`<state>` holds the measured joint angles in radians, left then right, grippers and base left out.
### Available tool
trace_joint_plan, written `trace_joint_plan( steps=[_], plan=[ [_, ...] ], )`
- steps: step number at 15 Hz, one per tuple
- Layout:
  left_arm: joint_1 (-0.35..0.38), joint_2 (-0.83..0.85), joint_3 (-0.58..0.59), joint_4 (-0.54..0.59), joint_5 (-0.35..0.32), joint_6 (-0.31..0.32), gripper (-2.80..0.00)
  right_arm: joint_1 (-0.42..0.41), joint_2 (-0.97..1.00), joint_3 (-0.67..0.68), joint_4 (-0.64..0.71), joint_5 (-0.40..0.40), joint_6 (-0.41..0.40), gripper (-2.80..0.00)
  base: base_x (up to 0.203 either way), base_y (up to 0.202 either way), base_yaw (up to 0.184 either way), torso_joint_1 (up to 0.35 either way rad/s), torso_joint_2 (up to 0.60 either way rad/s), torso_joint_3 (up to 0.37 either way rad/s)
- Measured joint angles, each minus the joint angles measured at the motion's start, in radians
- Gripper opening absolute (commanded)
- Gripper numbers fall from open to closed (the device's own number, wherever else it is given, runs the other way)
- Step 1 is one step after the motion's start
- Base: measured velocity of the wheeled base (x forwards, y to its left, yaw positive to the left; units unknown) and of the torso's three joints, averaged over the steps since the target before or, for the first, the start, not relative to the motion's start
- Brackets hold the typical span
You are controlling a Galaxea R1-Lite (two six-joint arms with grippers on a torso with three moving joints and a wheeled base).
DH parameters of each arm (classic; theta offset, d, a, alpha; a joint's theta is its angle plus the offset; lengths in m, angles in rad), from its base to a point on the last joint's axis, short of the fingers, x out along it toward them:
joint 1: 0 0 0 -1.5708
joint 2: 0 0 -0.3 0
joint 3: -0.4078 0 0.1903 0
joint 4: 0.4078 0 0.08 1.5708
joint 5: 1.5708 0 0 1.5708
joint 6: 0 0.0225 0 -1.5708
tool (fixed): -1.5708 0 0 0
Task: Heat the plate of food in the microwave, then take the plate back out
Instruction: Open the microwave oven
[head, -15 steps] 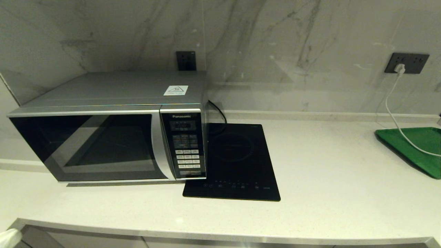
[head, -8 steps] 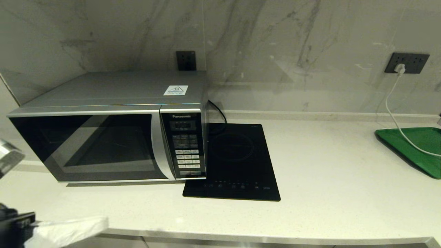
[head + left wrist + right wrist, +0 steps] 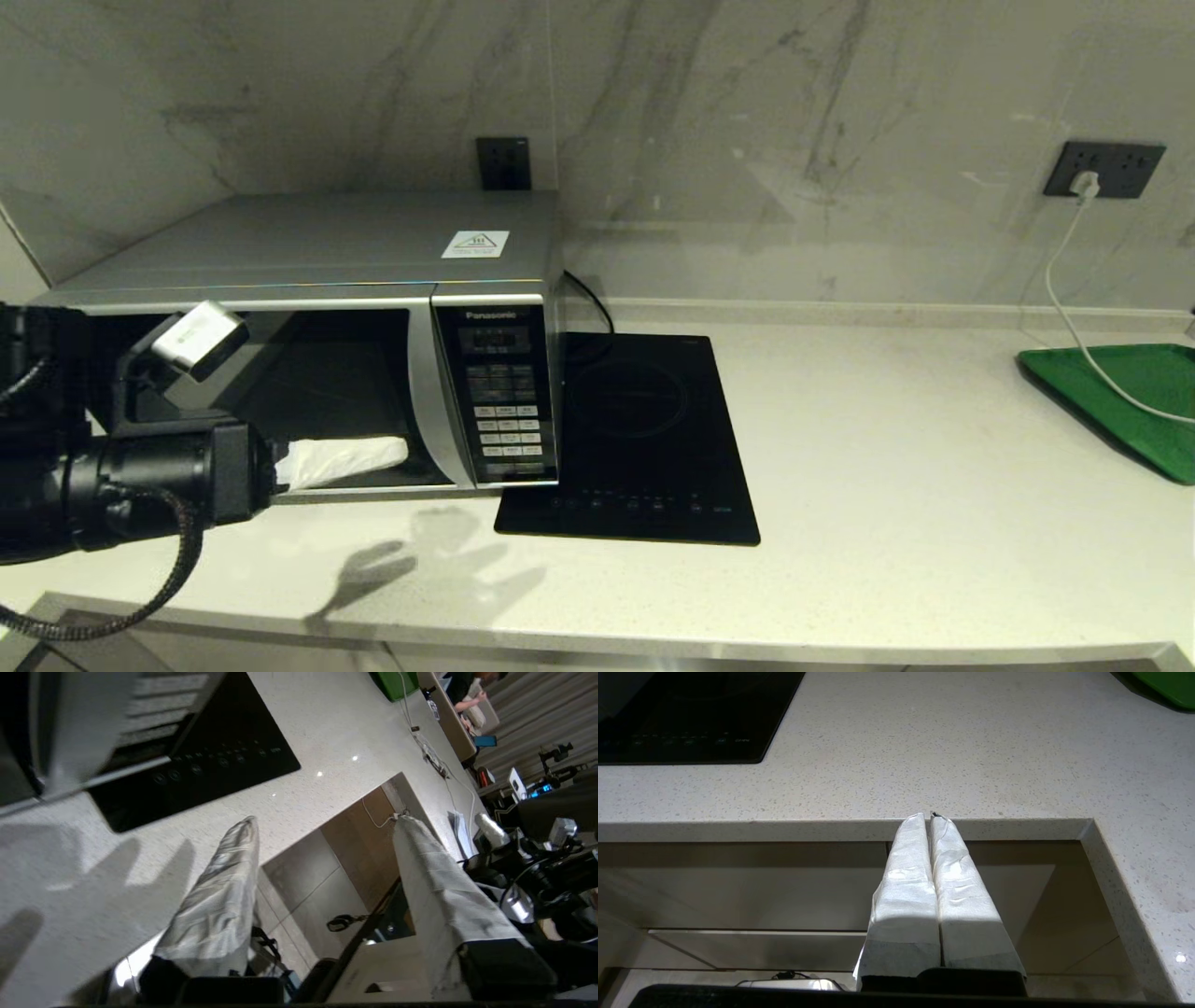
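Scene: a pale stone bench [image 3: 840, 448] against a marbled wall, seen from above and in front.
Microwave: the microwave [image 3: 308, 280] sits at the far left of the bench, door closed, dark glass facing forward, keypad on its right side.
Plate: the plate of food is not visible in any view; it may be behind the dark door, but that cannot be told.
Hob: a flat black hob [image 3: 635, 439] lies on the bench, touching the microwave's right side.
Tray: a green tray [image 3: 1120, 401] sits at the far right edge, well apart from the microwave, with a white cable [image 3: 1074, 299] trailing onto it from a wall socket.
Left hand: the left hand [image 3: 322, 858] reaches in from the left, raised in front of the lower part of the microwave door, its white-wrapped fingers [image 3: 341, 457] spread wide and grasping nothing.
Why held so: judging by its height and released fingers, it seems set to work the door, which has to open before any plate goes in or out.
Right hand: the right hand [image 3: 930, 826] is parked low at the near edge of the bench, right of the hob, fingers pressed together and empty, probably kept clear of the left arm.
Shadow: the left hand casts a forked shadow on the bench in front of the microwave.
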<state>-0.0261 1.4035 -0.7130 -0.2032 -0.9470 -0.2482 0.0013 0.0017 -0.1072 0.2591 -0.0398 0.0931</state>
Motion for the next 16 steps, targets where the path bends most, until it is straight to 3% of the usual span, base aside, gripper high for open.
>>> trace_joint_plan(
  steps=[2, 7, 16],
  plan=[
    [0.065, 0.073, 0.0, -0.036, -0.098, 0.09, 0.0, 0.0, 0.0, 0.0, 0.0, 0.0, -0.001, -2.8, 0.0, 0.0, 0.0, 0.0, 0.0, 0.0],
    [0.089, 0.171, 0.002, -0.051, -0.162, 0.259, 0.0, 0.0, 0.0, 0.0, 0.0, 0.0, 0.0, -2.8, 0.0, 0.0, 0.0, 0.0, 0.0, 0.0],
    [0.085, 0.254, -0.05, -0.103, -0.164, 0.287, 0.0, 0.0, 0.0, 0.0, 0.0, 0.0, 0.0, -2.8, 0.0, 0.0, 0.0, 0.0, 0.0, 0.0]
  ],
)
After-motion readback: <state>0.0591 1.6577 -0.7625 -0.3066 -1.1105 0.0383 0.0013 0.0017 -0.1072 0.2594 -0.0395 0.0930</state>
